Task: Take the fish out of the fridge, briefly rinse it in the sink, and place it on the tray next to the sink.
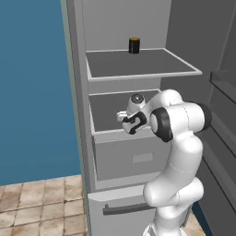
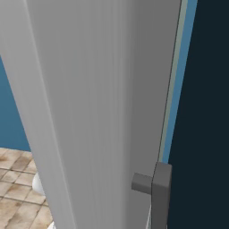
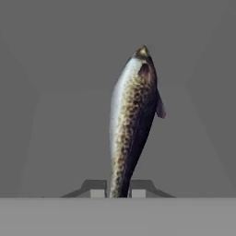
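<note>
The fish [image 3: 131, 120], slender with a speckled dark back and a pale belly, lies on the grey fridge shelf and points away from the hand. My gripper [image 3: 118, 191] is shut on the fish's tail end, with a finger [image 3: 97, 190] pressed against each side. In the left base view the arm reaches into the open fridge [image 1: 120, 159], with the hand over the middle shelf [image 1: 103, 110]. The sink and the tray are out of view.
A black can with a yellow top [image 1: 134, 45] stands on the upper shelf [image 1: 138, 64]. Below the middle shelf are a drawer [image 1: 126, 159] and a handle bar [image 1: 124, 209]. The open fridge door [image 2: 98, 112] stands close in the right base view. Tiled floor [image 1: 37, 203] lies at the left.
</note>
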### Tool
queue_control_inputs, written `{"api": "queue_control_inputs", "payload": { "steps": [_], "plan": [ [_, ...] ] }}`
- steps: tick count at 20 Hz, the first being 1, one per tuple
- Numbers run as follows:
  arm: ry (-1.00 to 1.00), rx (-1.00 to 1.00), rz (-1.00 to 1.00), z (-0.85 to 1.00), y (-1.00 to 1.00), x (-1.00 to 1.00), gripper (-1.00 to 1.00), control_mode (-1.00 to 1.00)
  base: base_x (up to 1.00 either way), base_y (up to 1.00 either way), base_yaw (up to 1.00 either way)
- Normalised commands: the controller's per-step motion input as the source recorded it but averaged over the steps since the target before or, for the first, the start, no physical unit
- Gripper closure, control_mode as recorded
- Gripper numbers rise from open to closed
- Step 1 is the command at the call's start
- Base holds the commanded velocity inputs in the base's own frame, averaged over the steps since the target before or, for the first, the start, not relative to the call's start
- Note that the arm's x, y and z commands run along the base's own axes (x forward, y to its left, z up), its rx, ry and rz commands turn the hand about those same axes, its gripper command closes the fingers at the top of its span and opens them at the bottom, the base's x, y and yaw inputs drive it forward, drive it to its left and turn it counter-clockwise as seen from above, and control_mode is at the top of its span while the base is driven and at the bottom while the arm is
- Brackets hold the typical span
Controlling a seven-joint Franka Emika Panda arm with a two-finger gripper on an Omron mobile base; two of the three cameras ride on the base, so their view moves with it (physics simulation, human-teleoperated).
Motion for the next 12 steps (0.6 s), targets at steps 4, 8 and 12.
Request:
{"api": "queue_control_inputs", "payload": {
  "steps": [4, 8, 12],
  "plan": [
    [-0.19, 0.00, -0.03, 0.65, 0.00, -0.44, 1.00, -1.00, 0.00, 0.00, 0.00],
    [-0.12, 0.00, -0.08, 1.00, 0.01, -0.89, 1.00, -1.00, 0.00, 0.00, 0.00],
    [-0.01, 0.00, -0.12, 1.00, 0.00, -1.00, 1.00, -1.00, 0.00, 0.00, 0.00]
  ]
}}
